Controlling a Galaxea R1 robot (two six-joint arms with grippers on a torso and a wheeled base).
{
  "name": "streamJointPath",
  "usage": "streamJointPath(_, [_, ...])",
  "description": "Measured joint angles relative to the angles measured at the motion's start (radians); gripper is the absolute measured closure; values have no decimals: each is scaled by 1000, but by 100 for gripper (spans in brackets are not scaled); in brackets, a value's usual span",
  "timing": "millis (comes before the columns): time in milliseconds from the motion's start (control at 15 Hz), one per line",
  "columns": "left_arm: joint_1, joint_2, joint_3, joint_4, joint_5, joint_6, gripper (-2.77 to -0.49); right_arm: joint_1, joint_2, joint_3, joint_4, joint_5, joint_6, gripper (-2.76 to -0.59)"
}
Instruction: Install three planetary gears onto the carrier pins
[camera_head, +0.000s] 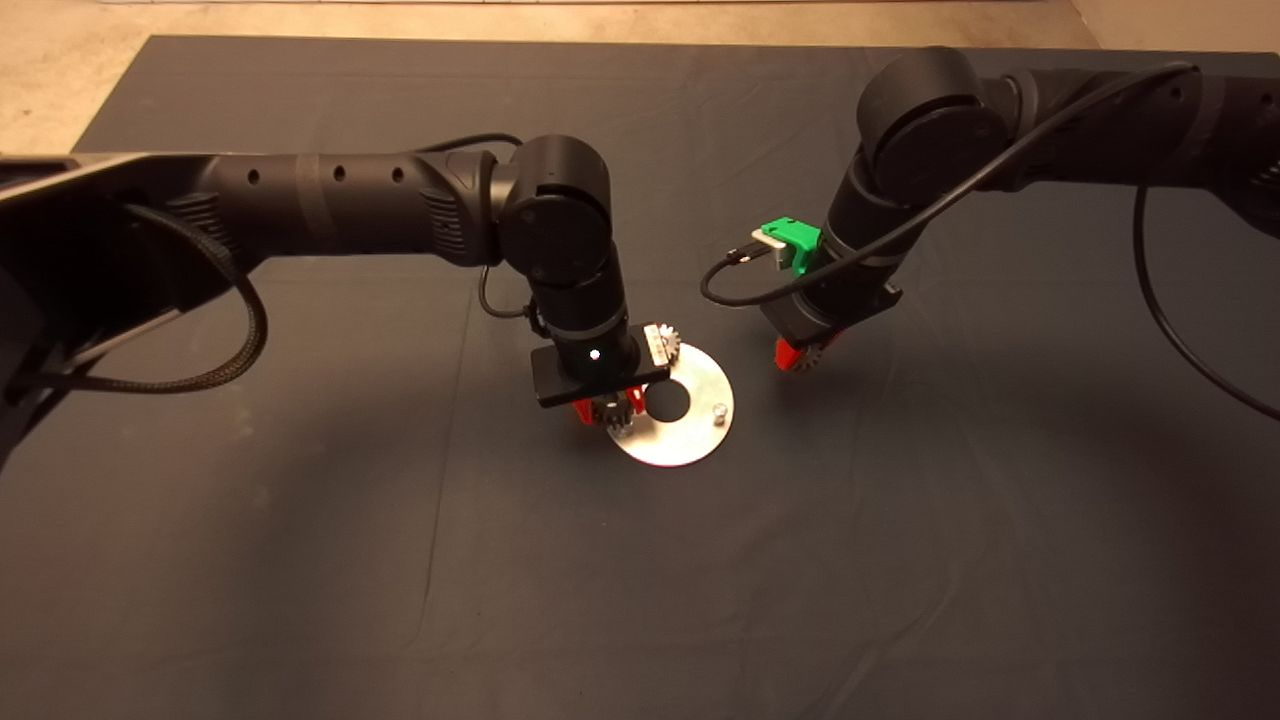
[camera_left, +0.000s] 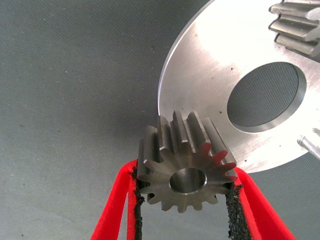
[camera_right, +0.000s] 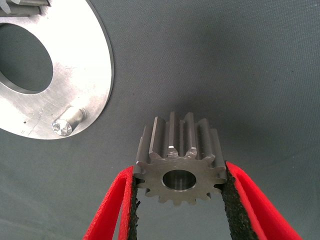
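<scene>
Dark mat (camera_head: 300, 560): left pincer (camera_head: 608, 408) clamps gear (camera_left: 186, 167) over disc (camera_head: 700, 440) edge (right pincer (camera_head: 802, 358) clamps another gear (camera_right: 179, 160) beside).

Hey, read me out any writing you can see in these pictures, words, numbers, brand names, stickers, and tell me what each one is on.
None I can read: a pale label with small, unreadable marks shows on the left gripper.
The disc, its bare pin, the gear in the left gripper and the gear in the right gripper are plain metal.
The mat carries no print.

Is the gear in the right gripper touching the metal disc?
Apart. The right wrist view shows bare mat between the held gear and the disc.
</scene>
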Motion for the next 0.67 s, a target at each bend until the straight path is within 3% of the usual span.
streamJointPath(667, [0,0,0,0,-1,0,-83,0,0,0,0,0,0,-97])
